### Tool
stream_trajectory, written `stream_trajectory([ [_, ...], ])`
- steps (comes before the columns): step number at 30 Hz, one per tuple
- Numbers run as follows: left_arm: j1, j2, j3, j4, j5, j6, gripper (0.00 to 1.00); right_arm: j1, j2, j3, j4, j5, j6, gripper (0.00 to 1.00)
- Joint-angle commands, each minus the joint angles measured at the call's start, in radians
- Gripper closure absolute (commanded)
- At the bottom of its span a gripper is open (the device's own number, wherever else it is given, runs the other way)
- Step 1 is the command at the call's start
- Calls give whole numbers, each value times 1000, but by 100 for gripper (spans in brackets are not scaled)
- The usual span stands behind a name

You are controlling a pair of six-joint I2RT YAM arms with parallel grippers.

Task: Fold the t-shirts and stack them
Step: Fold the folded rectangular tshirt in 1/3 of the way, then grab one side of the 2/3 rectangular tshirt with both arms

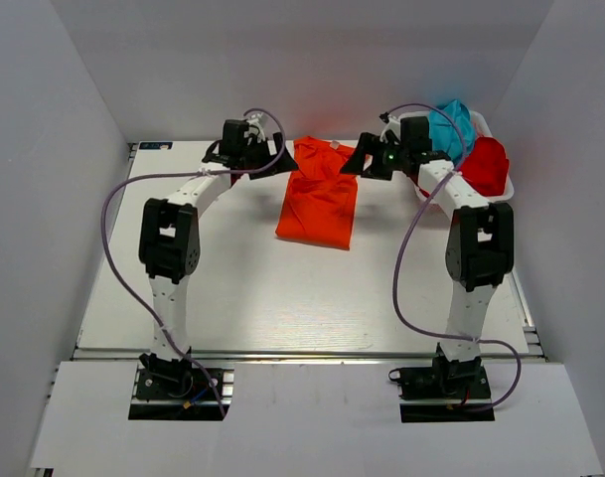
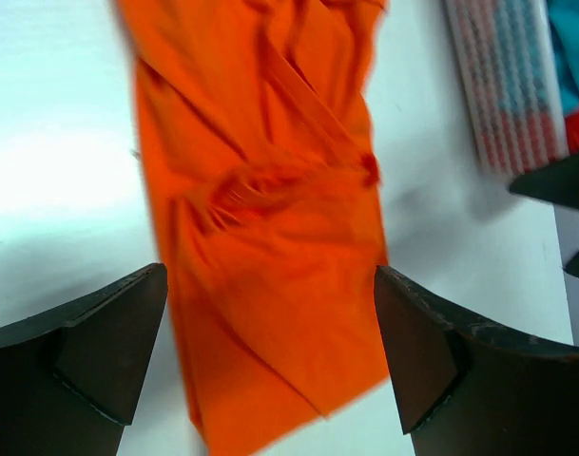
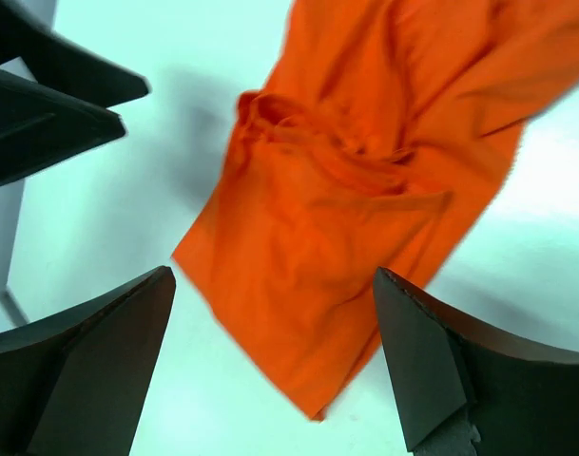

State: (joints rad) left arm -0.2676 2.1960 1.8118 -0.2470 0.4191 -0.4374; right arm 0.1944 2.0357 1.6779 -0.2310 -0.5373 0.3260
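Observation:
The bright orange-red t-shirt (image 1: 320, 194) lies on the table as a long, roughly folded strip, also seen in the left wrist view (image 2: 270, 228) and the right wrist view (image 3: 356, 209). My left gripper (image 1: 267, 164) hovers open and empty above the shirt's far left corner; its jaws (image 2: 270, 356) stand wide apart. My right gripper (image 1: 367, 159) hovers open and empty above the far right corner (image 3: 275, 361). The teal-blue t-shirt (image 1: 451, 124) and the deeper red t-shirt (image 1: 488, 164) lie bunched in the white basket (image 1: 508, 189).
The basket stands at the table's far right corner, just behind my right arm; its ribbed wall (image 2: 503, 85) shows in the left wrist view. White walls close in the table at the back and both sides.

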Motion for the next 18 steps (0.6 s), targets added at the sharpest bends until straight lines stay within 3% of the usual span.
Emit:
stream_trajectory([
  [1, -44, -119, -107, 32, 90, 52, 0, 31, -32, -69, 45, -94, -44, 10],
  [8, -94, -113, -244, 86, 184, 52, 0, 85, 79, 5, 94, -197, 14, 10],
  [13, -113, -90, -379, 170, 292, 22, 0, 91, 199, 60, 252, -288, 145, 10],
  [18, -113, -78, -463, 203, 278, 12, 0, 85, 300, 51, 409, -199, 283, 10],
])
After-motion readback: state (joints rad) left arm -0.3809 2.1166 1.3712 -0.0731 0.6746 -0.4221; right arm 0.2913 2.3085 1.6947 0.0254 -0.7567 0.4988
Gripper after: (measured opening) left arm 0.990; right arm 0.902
